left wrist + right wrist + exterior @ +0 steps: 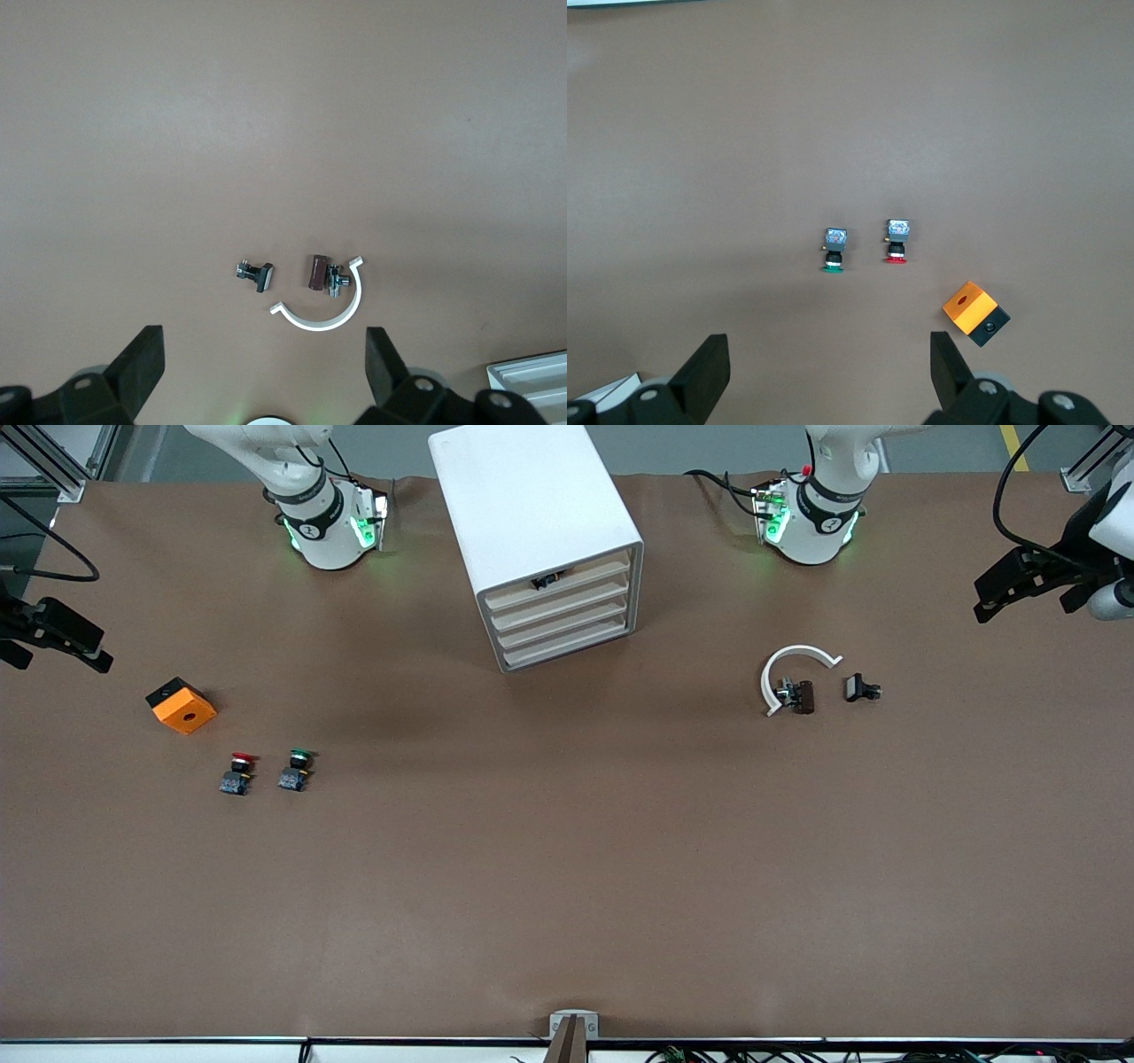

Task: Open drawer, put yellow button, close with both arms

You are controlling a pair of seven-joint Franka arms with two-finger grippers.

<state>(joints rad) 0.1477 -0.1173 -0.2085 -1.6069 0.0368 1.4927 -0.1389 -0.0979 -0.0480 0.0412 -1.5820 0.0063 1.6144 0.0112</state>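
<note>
Front view | drawer [594, 570] looks shut, midway between both arms; yellow button on table left of drawer, dark shape [549, 582] at drawer front | left gripper [264, 354], right gripper [830, 354] wide open, empty, waiting over table [567, 886] ends

Both arms had glossy white rounded shells. Left arm base [811, 518] and right arm base [323, 522] each carried a black joint ring with a small white marking, plus green lights glowing at the sides. Black cables ran to both bases; a small red part sat beside the left one. Left end effector [1019, 589] was black and angular, on a white wrist with a looping black cable. Right end effector [53, 633] was likewise black. In both wrist views, the fingers [142, 363] [704, 372] appeared as matte black wedges with round silver screws.
</note>
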